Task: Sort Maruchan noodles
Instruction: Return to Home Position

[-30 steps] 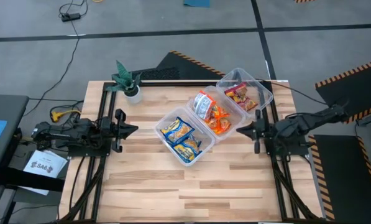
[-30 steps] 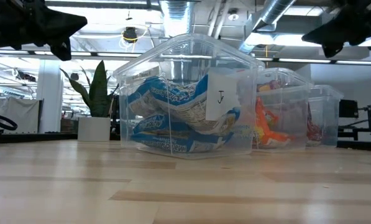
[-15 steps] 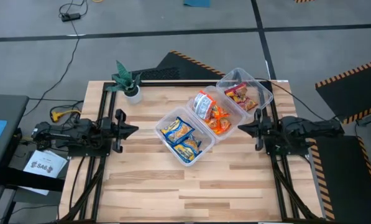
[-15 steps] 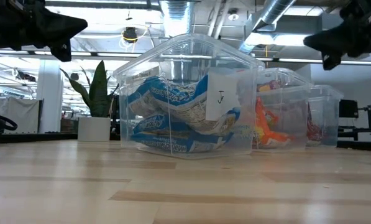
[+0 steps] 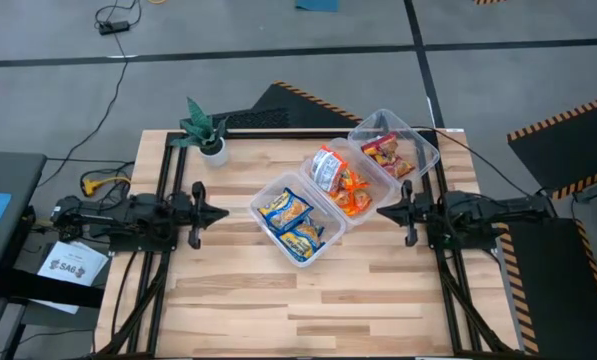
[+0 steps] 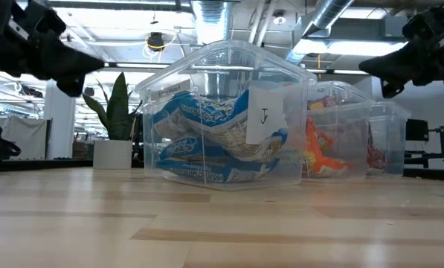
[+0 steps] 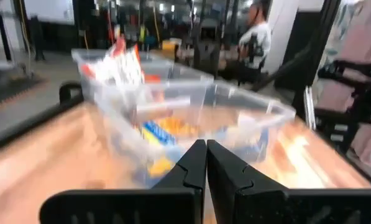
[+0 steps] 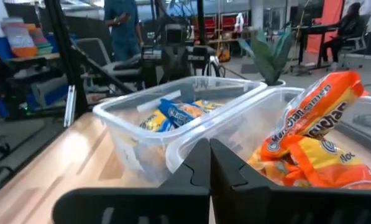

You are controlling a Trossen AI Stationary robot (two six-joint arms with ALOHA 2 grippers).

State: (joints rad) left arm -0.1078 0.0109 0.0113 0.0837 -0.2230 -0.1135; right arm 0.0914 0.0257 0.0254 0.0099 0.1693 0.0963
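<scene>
We show the left gripper point(image 5: 221, 212), centre-left, and right gripper point(image 5: 381, 212), centre-right, closed and empty, seemingly parked because noodles point(image 5: 296, 222) lie sorted in tubs point(image 5: 256, 208).

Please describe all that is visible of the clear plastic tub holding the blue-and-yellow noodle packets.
This clear rectangular plastic tub with rounded corners stands upright, open-topped, on the wooden table, turned diagonally. Blue-and-yellow noodle packets lie piled inside. A white label with a handwritten mark sits on one wall. One long side lies against a second clear tub holding orange packets.
</scene>
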